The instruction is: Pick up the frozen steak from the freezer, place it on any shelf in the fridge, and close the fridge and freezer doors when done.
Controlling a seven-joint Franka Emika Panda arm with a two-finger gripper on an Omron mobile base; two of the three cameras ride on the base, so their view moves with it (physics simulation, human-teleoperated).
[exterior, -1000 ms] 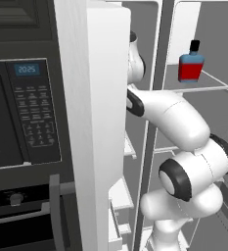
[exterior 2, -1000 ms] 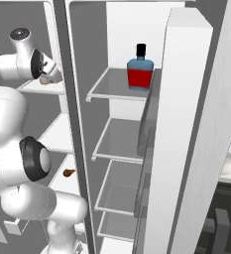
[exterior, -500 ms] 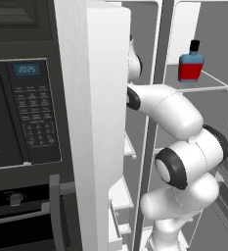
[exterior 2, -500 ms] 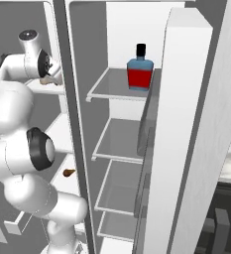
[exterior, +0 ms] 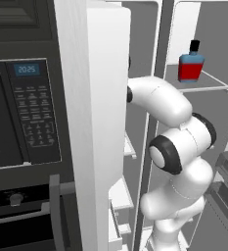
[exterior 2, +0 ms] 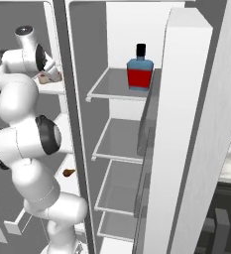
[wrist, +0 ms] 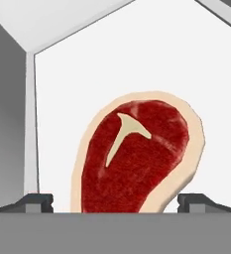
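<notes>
The frozen steak (wrist: 137, 158), dark red with a pale fat rim and a T-shaped bone, lies on a white freezer shelf (wrist: 87, 74). My gripper (wrist: 116, 202) is open, with its fingertips (wrist: 37, 201) wide apart on either side of the steak's near end and not touching it. In the right base view the gripper (exterior 2: 46, 67) is inside the upper freezer compartment, right at the steak (exterior 2: 51, 77). The freezer door (exterior: 101, 122) stands open and hides the hand in the left base view. The fridge door (exterior 2: 186, 124) is open too.
A blue and red bottle (exterior 2: 139, 72) stands on the top fridge shelf (exterior 2: 107, 94); the fridge shelves below it (exterior 2: 117, 141) are bare. A small brown item (exterior 2: 69, 172) lies lower in the freezer. A built-in microwave (exterior: 17, 112) is left of the freezer door.
The arm has pushed deeper into the upper freezer. Its elbow has folded closer to the compartment, and the hand has come up to the steak.
</notes>
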